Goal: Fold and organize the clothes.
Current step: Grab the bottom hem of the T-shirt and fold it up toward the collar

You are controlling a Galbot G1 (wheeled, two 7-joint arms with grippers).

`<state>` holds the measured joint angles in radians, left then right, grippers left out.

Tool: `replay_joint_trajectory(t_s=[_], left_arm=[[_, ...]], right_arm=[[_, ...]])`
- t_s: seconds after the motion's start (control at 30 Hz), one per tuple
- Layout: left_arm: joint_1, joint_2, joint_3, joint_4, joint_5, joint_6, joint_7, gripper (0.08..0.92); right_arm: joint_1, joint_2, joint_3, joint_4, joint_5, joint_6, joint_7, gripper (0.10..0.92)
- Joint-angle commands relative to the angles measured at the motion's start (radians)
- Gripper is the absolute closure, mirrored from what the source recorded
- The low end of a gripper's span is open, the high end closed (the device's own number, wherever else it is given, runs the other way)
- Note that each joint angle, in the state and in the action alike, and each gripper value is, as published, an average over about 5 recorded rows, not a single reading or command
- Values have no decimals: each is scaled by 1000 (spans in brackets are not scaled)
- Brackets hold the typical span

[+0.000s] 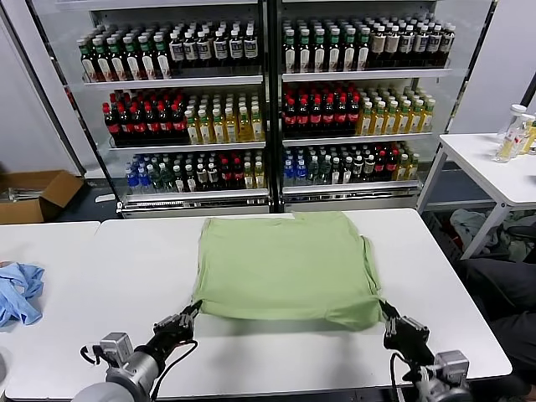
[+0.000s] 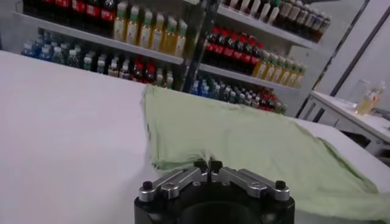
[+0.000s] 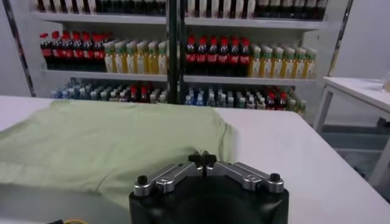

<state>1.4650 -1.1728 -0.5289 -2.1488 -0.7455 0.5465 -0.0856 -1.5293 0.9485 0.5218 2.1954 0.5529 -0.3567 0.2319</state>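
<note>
Green cotton is lying in the middle of the white tabletop [image 1: 126, 276]: the polo shirt [image 1: 285, 266] is resting as a rough rectangle, plain side up, so its collar, buttons and chest print are not showing. Its far edge is lying towards the drinks shelves [image 1: 268, 100] and its near edge is facing the robot.

Both claws are working at that near edge, one at each corner. The left claw [image 1: 189, 312] is closed tight on the near-left corner, and its wrist view is showing the fingertips [image 2: 200, 165] meeting with green fabric gathered right at them. The right claw [image 1: 387, 311] is pinching the near-right corner in the same way, its tips pressed together where the cloth ends. Holding the two corners apart like this is probably keeping the hem taut and straight, which suits carrying it evenly over the rest of the shirt for another fold.

The fold in hand looks only part done, since the cloth is still held up off the table along its near edge. A light blue garment [image 1: 18, 291] is lying crumpled at the left side, well apart from the work.
</note>
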Motion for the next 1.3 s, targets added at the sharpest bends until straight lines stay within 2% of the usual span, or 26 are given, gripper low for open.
replay_joint_trajectory(t_s=[0.03, 0.33, 1.07, 1.17, 1.3], left_arm=[[-166, 47, 31, 126, -62, -13, -3, 916], [-249, 53, 77, 225, -56, -15, -3, 916], [-345, 24, 156, 371, -20, -21, -5, 916], [-345, 19, 155, 369, -20, -20, -5, 912], [-332, 13, 146, 352, -21, -22, -8, 837]], right_arm=[[226, -41, -52, -123, 37, -7, -2, 919], [358, -49, -151, -235, 23, -18, -13, 919], [615, -13, -324, -426, -61, -24, -52, 919], [608, -7, -332, -423, -84, -47, -62, 892], [591, -7, -336, -415, -98, -57, -74, 785]])
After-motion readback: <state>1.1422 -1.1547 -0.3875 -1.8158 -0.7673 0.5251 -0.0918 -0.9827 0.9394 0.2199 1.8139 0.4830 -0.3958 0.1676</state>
